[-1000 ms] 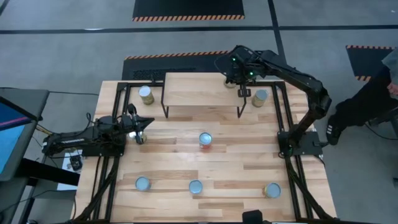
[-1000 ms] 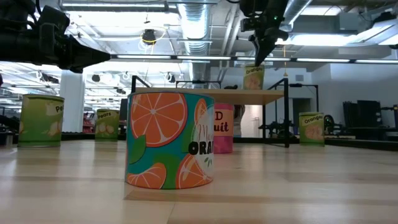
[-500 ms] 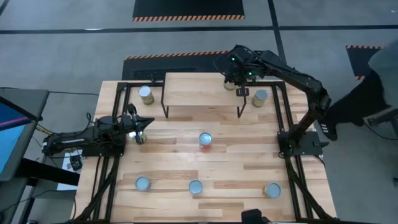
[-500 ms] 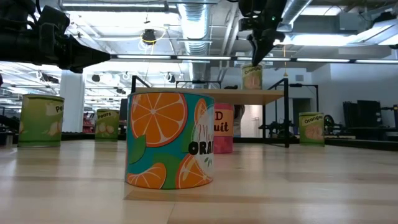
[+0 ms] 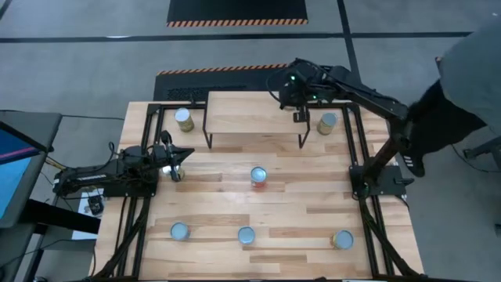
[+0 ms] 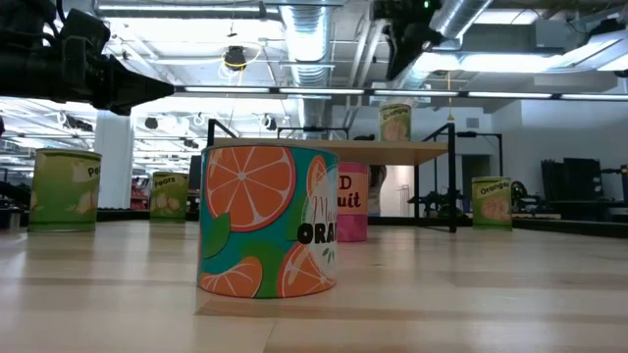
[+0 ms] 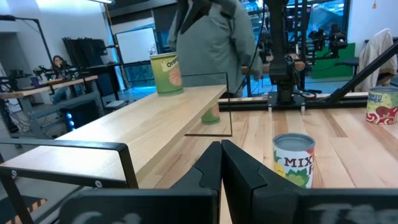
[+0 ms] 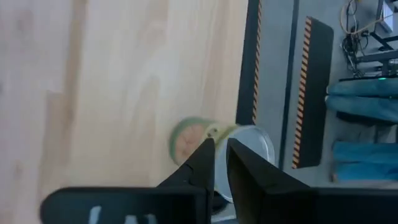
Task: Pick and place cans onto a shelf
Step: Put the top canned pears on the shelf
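One green-labelled can (image 6: 395,122) stands upright on its base at the far right corner of the shelf (image 5: 250,113). My right gripper (image 6: 394,61) hangs shut above it, touching nothing. In the right wrist view the can (image 8: 189,138) shows just past the fingers (image 8: 220,149). In the high view the right gripper (image 5: 291,95) hides it. My left gripper (image 5: 177,159) waits shut and empty at the table's left side. Several other cans stand on the table, among them the middle one (image 5: 258,175).
Cans stand left (image 5: 184,119) and right (image 5: 327,123) of the shelf and along the near edge (image 5: 179,231) (image 5: 246,236) (image 5: 342,240). The shelf top is bare left of the can. A person (image 5: 462,86) stands close to the table's right side.
My right gripper has risen from just above the can on the shelf and now hangs well clear of it. The can stays upright at the shelf's far right corner. The person has come closer at the right.
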You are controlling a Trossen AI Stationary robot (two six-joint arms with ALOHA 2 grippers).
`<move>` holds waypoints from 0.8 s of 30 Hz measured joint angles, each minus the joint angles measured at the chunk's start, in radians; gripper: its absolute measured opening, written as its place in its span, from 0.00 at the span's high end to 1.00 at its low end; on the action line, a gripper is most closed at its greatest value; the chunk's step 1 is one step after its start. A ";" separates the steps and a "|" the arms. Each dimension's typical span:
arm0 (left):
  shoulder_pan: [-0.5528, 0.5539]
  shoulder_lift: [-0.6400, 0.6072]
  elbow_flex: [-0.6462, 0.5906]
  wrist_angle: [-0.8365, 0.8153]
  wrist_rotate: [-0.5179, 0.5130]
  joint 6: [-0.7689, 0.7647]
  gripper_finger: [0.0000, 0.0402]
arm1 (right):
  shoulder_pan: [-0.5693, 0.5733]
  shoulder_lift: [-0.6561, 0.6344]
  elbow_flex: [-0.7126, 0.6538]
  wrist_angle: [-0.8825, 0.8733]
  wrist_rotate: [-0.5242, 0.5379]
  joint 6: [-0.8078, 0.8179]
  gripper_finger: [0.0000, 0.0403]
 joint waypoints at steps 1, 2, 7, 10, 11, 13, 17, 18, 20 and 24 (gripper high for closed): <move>0.000 0.000 0.000 0.000 0.000 0.000 1.00 | 0.010 -0.007 0.002 -0.008 -0.001 0.026 0.87; 0.000 0.000 0.000 0.000 0.000 0.000 1.00 | 0.012 -0.015 0.002 -0.025 -0.004 0.050 0.90; 0.000 0.000 0.000 -0.002 0.008 -0.012 1.00 | 0.010 -0.054 -0.031 -0.081 -0.003 0.166 0.97; 0.000 0.000 0.000 -0.002 0.009 -0.012 1.00 | 0.010 -0.110 -0.128 -0.012 -0.006 0.180 0.97; 0.000 0.000 0.000 -0.002 0.008 -0.012 1.00 | 0.008 -0.133 -0.170 0.021 -0.008 0.186 0.98; 0.000 0.000 0.000 -0.002 0.008 -0.012 1.00 | 0.007 -0.184 -0.257 0.096 -0.022 0.196 0.99; 0.000 0.000 0.000 -0.002 0.002 -0.002 1.00 | 0.013 -0.311 -0.436 0.292 -0.038 0.212 0.98; 0.000 0.000 0.000 -0.001 0.001 0.000 1.00 | 0.019 -0.345 -0.479 0.350 -0.038 0.220 0.98; 0.000 0.000 0.000 -0.001 0.001 0.002 1.00 | 0.035 -0.414 -0.567 0.456 -0.043 0.233 0.98; 0.000 0.000 0.000 -0.001 0.001 0.003 1.00 | 0.074 -0.544 -0.736 0.657 -0.087 0.254 0.98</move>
